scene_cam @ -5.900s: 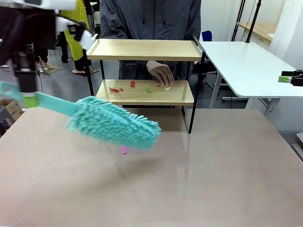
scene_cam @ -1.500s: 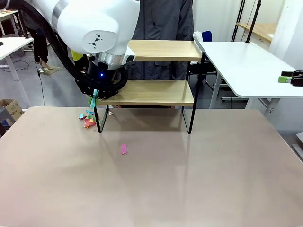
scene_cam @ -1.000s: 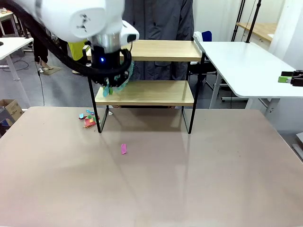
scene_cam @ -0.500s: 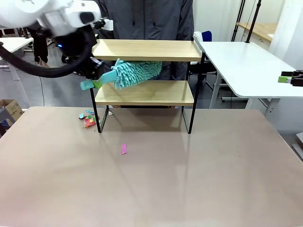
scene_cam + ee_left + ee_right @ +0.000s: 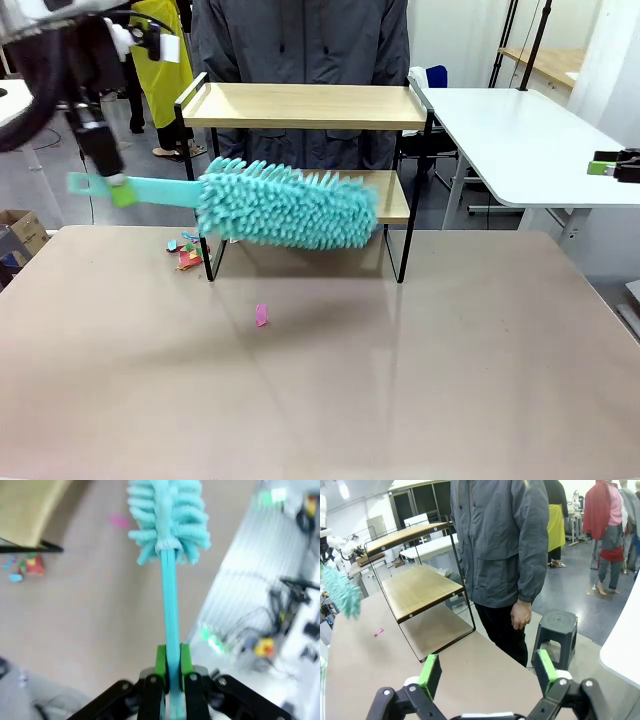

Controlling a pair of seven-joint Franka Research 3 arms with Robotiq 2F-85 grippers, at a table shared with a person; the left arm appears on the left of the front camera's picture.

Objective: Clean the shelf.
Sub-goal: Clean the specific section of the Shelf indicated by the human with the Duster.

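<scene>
Front view: the small two-tier shelf [image 5: 305,105], two light wooden boards in a thin black metal frame, stands at the far edge of the beige counter [image 5: 420,380], with a person in a grey jacket [image 5: 300,40] directly behind it. The left hand [image 5: 112,188] sits at picture left, clamped on the flat handle of a turquoise microfibre duster [image 5: 285,205]. The duster lies roughly level, and its fluffy head hangs in front of the lower board, above the counter. A cluster of small coloured paper scraps [image 5: 185,250] lies on the counter just beside the shelf's left front leg. A single pink scrap [image 5: 261,315] lies apart from them, nearer the camera. The right hand [image 5: 612,166] shows at the picture's right edge, beside a white side table [image 5: 510,130]; from this view its opening cannot be told. Left wrist view: the left hand [image 5: 171,680] has its green pads pressed against both sides of the duster [image 5: 169,525] handle, and the head points away over the counter [image 5: 100,595]. A corner of the shelf [image 5: 30,510] sits at upper left, with the coloured scraps [image 5: 27,565] below it. Right wrist view: the right hand [image 5: 487,672] stands wide, with nothing between its fingers. The shelf [image 5: 417,580] stands ahead, the person [image 5: 502,545] just beside it, and the duster [image 5: 342,590] head at the left edge.
</scene>
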